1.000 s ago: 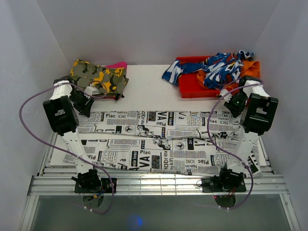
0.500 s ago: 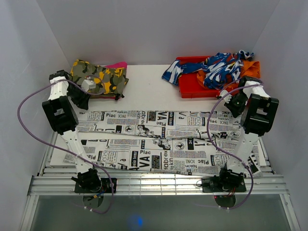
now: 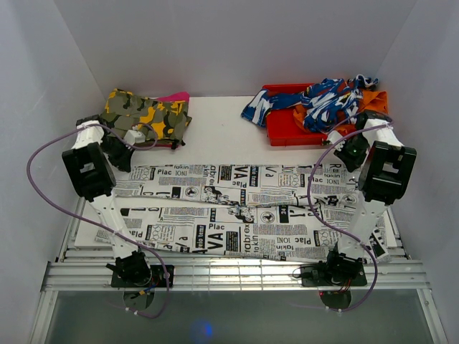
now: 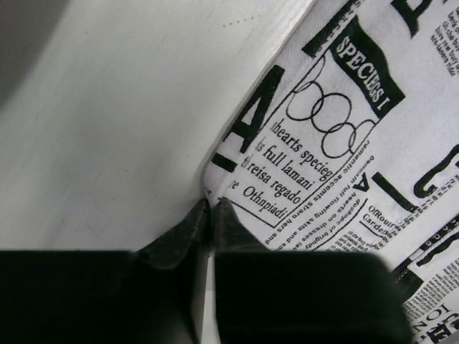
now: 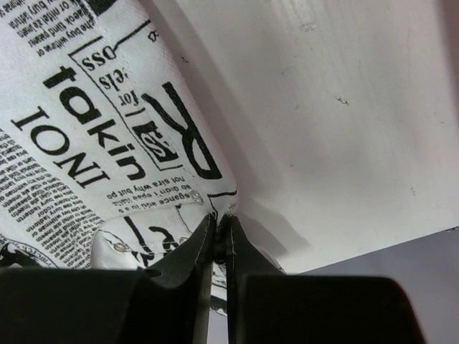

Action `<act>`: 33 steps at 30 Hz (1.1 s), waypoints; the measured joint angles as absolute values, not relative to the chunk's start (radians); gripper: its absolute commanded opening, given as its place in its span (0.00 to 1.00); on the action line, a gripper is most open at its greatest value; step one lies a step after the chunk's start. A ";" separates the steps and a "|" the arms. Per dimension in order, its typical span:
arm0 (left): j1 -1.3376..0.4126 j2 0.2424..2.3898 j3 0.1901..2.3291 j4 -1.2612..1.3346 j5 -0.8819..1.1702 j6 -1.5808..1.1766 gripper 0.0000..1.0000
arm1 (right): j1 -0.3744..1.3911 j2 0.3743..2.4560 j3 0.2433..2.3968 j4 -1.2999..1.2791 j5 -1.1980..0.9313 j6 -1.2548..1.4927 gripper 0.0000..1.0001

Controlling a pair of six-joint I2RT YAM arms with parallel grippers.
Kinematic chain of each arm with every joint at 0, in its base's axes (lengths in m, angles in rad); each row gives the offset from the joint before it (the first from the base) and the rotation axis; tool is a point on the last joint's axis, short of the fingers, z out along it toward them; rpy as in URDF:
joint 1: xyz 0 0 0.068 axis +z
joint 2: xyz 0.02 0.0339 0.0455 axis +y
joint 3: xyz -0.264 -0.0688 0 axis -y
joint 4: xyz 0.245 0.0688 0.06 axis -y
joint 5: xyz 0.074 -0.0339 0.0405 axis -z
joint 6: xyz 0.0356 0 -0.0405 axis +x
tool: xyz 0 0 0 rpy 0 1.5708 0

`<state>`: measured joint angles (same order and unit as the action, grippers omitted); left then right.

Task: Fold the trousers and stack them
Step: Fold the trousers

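Surroundings
- Camouflage garment (image 3: pixel 147 115): folded, far-left corner of the tabletop (image 3: pixel 215 136), over a pink cloth (image 3: pixel 176 97) that shows at its far edge. It lies just beyond the trousers' left end.
- Red tray (image 3: pixel 283 132): far right, with a blue-and-white garment (image 3: pixel 323 100) spilling over its left rim and an orange cloth (image 3: pixel 373 100) at its right end.
- Purple cables (image 3: pixel 43 179): one looped from each arm, the right loop hanging over the trousers' right end.
- Both arms lean in over the two ends of the cloth and hide part of it from above.

Trousers (image 3: pixel 237 208)
- Place: flat on the near half of the tabletop, spanning nearly its whole width.
- Long axis: left to right, parallel to the near edge.
- The legs lie side by side as a far strip and a near strip, with a rumpled seam between them. Which end is the waist cannot be told.

Hands
- Left hand (image 4: pixel 210 211): at the far-left corner. The fingers are drawn in to a thin slit, tips on the corner hem where it meets the bare tabletop.
- Right hand (image 5: pixel 217 226): at the far-right corner. The fingers are pressed together, pinching the edge, with cloth bunched up against the left finger.
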<state>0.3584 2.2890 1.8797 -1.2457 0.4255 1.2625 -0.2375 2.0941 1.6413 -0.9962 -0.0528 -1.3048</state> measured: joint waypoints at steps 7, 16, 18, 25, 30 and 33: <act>0.364 2.300 1.923 -1.237 0.420 1.182 0.00 | -0.239 2.085 1.707 -1.010 -0.082 -1.291 0.08; 0.422 2.119 1.760 -1.068 0.514 1.111 0.00 | -0.269 1.835 1.709 -1.003 -0.212 -1.314 0.08; 0.442 1.979 1.608 -1.012 0.519 1.121 0.00 | -0.286 1.709 1.615 -1.000 -0.227 -1.328 0.08; 0.585 1.444 1.114 -0.950 0.551 1.282 0.00 | -0.424 1.276 1.159 -0.992 -0.268 -1.406 0.08; 0.722 1.111 0.764 -1.010 0.493 1.502 0.00 | -0.572 1.076 0.829 -0.986 -0.249 -1.440 0.08; 0.727 1.070 0.590 -1.048 0.414 1.570 0.00 | -0.599 1.047 0.677 -0.976 -0.210 -1.440 0.08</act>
